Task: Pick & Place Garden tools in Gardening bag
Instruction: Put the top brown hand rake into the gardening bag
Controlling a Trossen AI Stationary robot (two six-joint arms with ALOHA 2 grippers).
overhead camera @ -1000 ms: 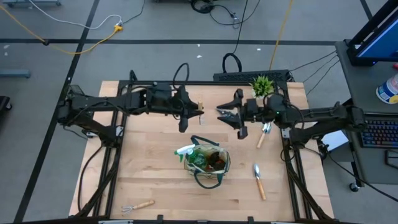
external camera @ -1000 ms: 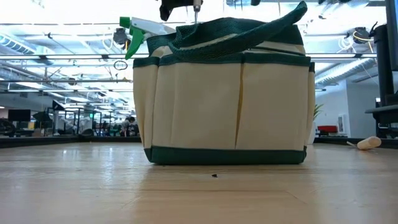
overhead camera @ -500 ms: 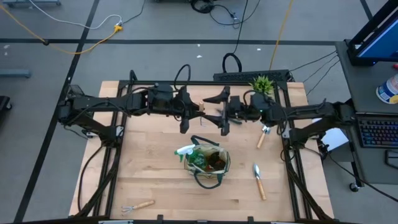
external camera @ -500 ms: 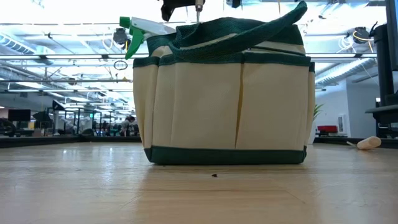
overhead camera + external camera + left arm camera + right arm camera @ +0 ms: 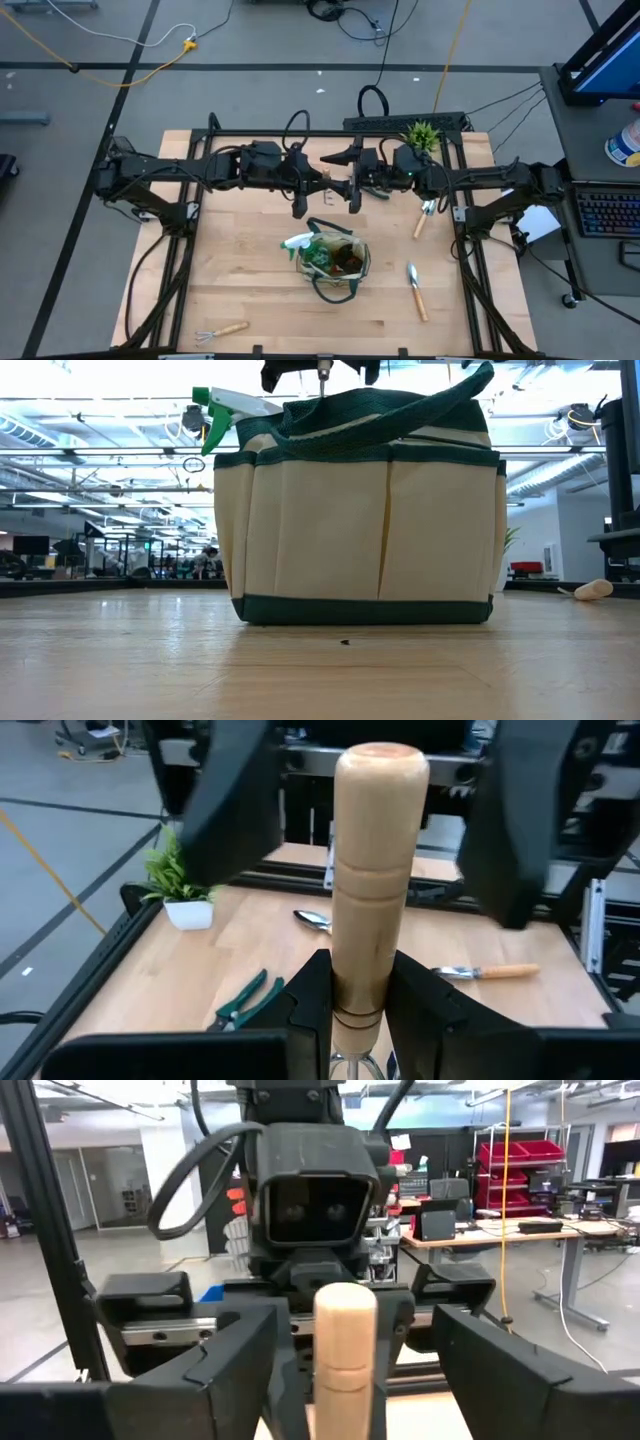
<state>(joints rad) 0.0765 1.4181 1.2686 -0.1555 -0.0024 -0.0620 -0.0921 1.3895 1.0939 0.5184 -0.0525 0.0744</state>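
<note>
**Facing grippers over the back of the table, wooden handle between them**

Holding a wooden-handled tool [image 5: 368,880] by its handle's lower end, the left gripper [image 5: 318,181] has its fingers [image 5: 312,1000] clamped on it; the tool's metal tines show below the handle, so it is a small fork or rake. Its long axis is upright, free handle end pointing up. The right gripper [image 5: 347,183] faces it with fingers [image 5: 205,1370] spread wide on either side of that handle end, holding nothing; whether they touch the wood cannot be told.

Around them:
- Gardening bag [image 5: 333,260] stands upright at table centre, just in front of the two grippers and below them, its mouth open upward and a dark green loop handle lying toward the front edge. Green spray bottle [image 5: 299,244] sticks out at its left side, white nozzle up.
- Metal trowel [image 5: 415,289] lies right of the bag, handle toward the front edge.
- A second wooden-handled tool [image 5: 424,217] lies near the right rail, under the right arm.
- Rake [image 5: 221,330] lies at the front left corner, well apart from the rest.
- Potted plant [image 5: 421,136] sits at the back right corner.
- Pruning shears [image 5: 246,1002] lie on the table near the plant.

Open wood shows left of the bag and along the front edge.
</note>
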